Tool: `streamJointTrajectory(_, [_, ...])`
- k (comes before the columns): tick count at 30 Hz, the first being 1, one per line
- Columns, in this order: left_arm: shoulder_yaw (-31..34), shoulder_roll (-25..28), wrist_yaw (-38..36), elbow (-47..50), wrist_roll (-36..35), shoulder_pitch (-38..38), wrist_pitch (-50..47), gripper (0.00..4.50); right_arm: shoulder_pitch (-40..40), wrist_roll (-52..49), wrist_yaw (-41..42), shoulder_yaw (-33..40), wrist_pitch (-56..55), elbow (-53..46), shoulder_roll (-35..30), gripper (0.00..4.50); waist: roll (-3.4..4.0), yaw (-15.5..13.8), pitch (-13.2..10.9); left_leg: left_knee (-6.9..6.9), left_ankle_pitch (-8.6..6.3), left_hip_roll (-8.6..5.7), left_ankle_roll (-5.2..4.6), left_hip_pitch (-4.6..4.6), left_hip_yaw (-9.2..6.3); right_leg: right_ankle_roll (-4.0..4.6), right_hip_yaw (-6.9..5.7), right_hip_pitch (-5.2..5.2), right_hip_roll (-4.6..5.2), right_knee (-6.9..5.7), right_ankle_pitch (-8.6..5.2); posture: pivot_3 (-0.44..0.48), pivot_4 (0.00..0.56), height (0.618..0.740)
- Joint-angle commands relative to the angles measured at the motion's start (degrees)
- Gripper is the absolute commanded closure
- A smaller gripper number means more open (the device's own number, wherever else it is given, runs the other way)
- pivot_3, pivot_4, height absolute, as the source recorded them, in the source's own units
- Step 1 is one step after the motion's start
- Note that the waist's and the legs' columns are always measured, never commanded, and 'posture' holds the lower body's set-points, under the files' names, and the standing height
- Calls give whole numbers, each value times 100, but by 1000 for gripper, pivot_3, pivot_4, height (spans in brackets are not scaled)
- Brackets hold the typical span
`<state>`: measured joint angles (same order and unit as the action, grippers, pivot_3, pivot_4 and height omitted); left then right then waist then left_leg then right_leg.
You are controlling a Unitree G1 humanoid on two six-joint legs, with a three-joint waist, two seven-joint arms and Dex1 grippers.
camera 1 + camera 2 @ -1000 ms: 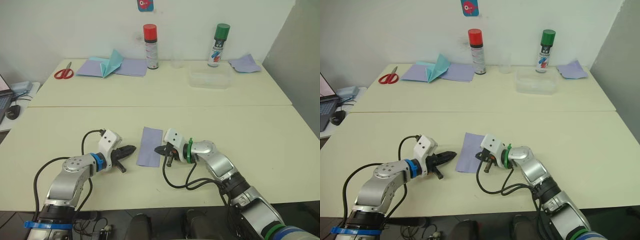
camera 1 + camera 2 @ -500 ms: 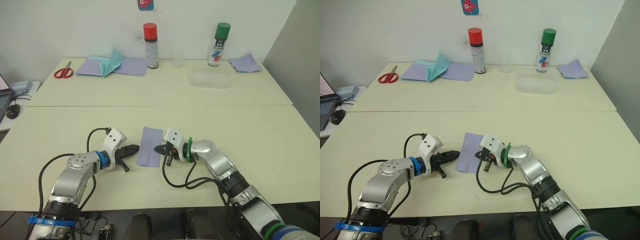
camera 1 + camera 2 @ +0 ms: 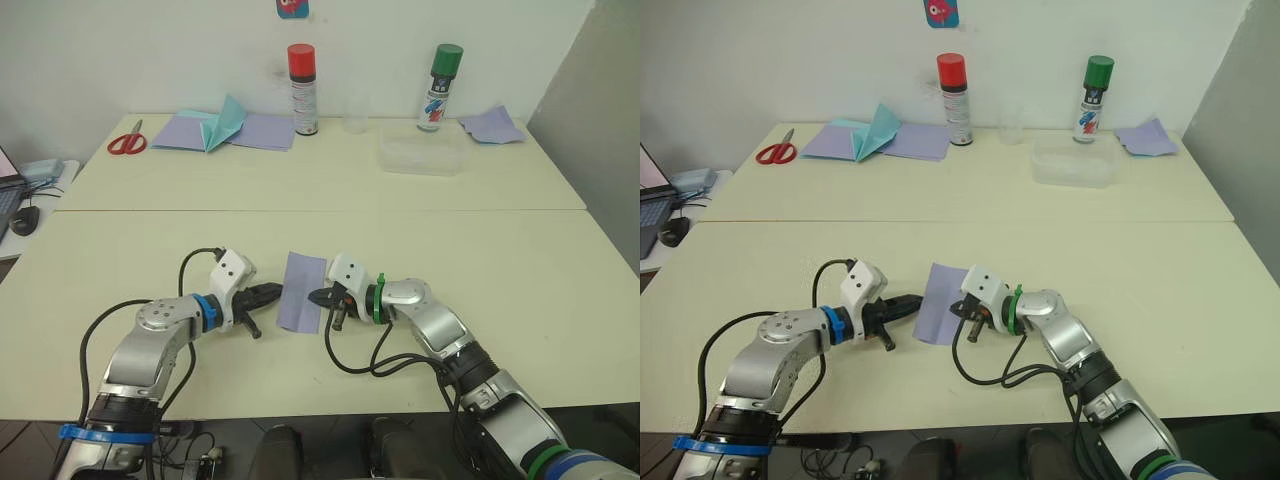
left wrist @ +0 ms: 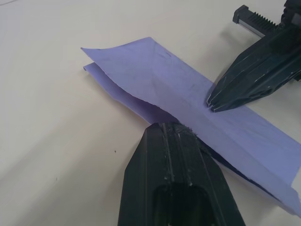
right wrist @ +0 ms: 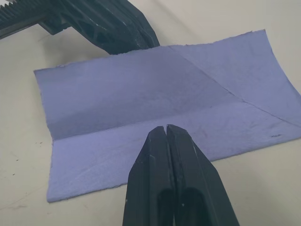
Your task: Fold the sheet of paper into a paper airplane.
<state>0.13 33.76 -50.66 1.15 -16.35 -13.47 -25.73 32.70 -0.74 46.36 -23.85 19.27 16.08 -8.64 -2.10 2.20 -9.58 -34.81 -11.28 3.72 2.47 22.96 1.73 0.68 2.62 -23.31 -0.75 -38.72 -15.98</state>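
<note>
The sheet of paper [image 3: 301, 290] is lavender and lies folded in half lengthwise on the near table, between my two grippers. In the left wrist view its upper layer [image 4: 155, 80] lifts a little off the lower one along the open edge. My left gripper [image 3: 279, 292] is shut, and its tip [image 4: 171, 127] touches that open left edge. From the other side, my right gripper [image 3: 315, 298] is shut too, its tip [image 5: 165, 128] resting on top of the paper near the long crease. No paper airplane has taken shape.
On the far table are a red-capped spray can [image 3: 301, 90], a green-capped can [image 3: 438, 88], a clear cup [image 3: 353, 121], a clear plastic tub [image 3: 420, 155], scissors [image 3: 127, 145], a teal paper piece [image 3: 225, 125] on lavender sheets, and a rumpled lavender scrap [image 3: 490, 127].
My left gripper has moved right across the table until its tip reaches the paper's left edge. The right gripper has stayed on the paper.
</note>
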Motion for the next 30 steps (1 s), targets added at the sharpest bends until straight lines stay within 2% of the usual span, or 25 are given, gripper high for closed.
streamJointTrajectory(1, [-101, -54, -15, -21, 22, -175, 132, 4500, -8, 158, -90, -35, 104, 225, -46, 4469, -1, 0, -1, 0, 0, -1, 0, 0, 0, -1, -1, 0, 0, 0, 0, 0, 150, 740])
streamJointTrajectory(13, [-197, 53, -125, -306, 169, -471, 295, 4500, 3, 164, -87, -44, 117, 226, -43, 4469, -4, 0, -3, 0, 0, -3, 0, 1, 1, -7, -3, 0, -4, 0, 4, 0, 150, 740])
streamJointTrajectory(23, [-517, 166, -256, -66, 329, -153, 300, 4500, 20, 153, -90, -19, 108, 246, -51, 4469, -4, 2, -5, 0, 0, -1, 0, 1, 0, -7, -2, 0, -4, -1, 4, 0, 150, 740])
streamJointTrajectory(30, [-550, -49, -47, -251, 402, -144, 356, 4500, 0, -60, -36, 145, 83, -55, -28, 4469, -4, 0, -5, 0, 0, -1, 0, 1, 0, -7, -1, 0, -3, -1, 4, 0, 150, 740])
